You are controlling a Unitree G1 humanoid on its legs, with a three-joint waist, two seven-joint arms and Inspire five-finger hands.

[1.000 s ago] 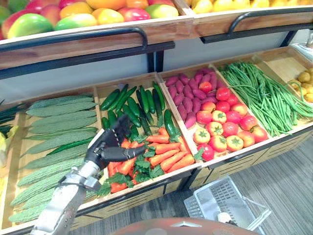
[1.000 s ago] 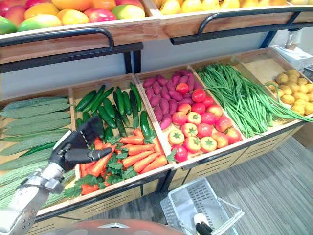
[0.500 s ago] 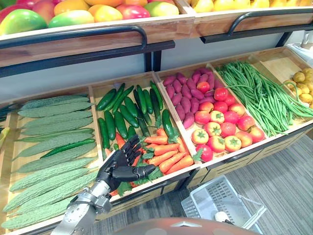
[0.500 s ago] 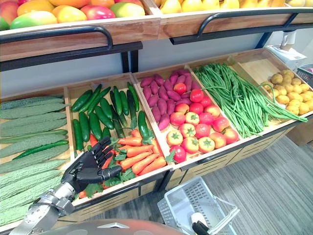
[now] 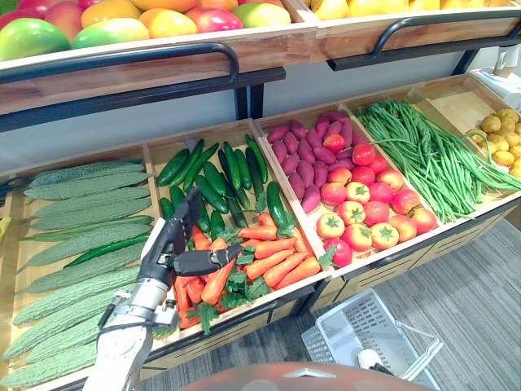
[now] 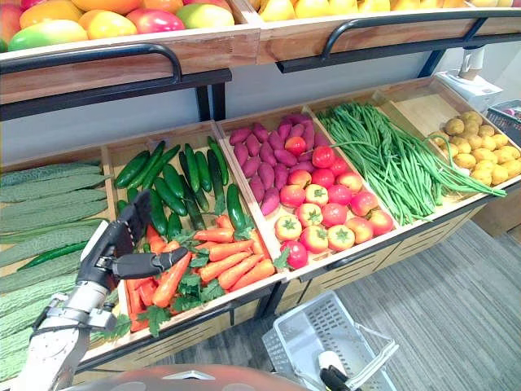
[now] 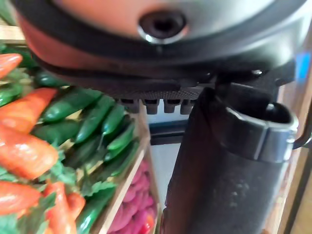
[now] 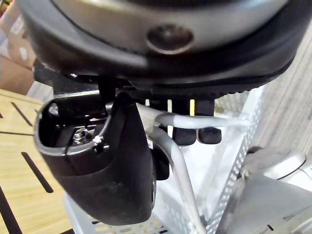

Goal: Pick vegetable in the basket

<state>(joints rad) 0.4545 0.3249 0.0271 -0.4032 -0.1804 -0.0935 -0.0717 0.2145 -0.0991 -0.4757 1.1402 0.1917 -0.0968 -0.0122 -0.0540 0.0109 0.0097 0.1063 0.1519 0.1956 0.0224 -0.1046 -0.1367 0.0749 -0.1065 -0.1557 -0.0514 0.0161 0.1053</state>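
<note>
1. Step in hand, as I judge it: the reach for a vegetable. The left hand point(image 5: 168, 248) hovers over the compartment just right of the ridged gourds. Its fingers are straight and close together, its thumb is out sideways, and it holds nothing.
2. Task's thing: the carrots point(image 5: 273, 257) lie in a leafy heap at the front edge of that compartment. One lies just under the thumb, though I cannot tell whether it touches. The cucumbers point(image 5: 216, 175) lie behind them, toward the back edge.
3. The right hand point(image 8: 112, 161) is low, in front of the shelf. Its fingers point(image 8: 184, 134) are curled round the wire handle point(image 8: 195, 121) of the grey basket point(image 5: 370, 314), which hangs just above the floor near the shelf's front edge.
4. Next move, my judgement: lower the left hand onto a single carrot, close thumb and fingers along its length, lift it clear of the front lip, then carry it right and down to the basket.
5. In the way: the carrots are packed touching and tangled in greens, so a neighbour may get dragged out. The lip stands between the heap and the basket.
6. Around, along the same shelf:
   - ridged green gourds point(image 5: 81, 236) in the next compartment to the left
   - purple tubers point(image 5: 305, 155) and tomatoes point(image 5: 362, 212) in the next compartment to the right
   - green beans point(image 5: 423, 155) further right
   - small yellow potatoes point(image 5: 505, 138) at the right end
   - mangoes point(image 5: 122, 24) on the upper shelf, behind a dark rail point(image 5: 122, 57)
</note>
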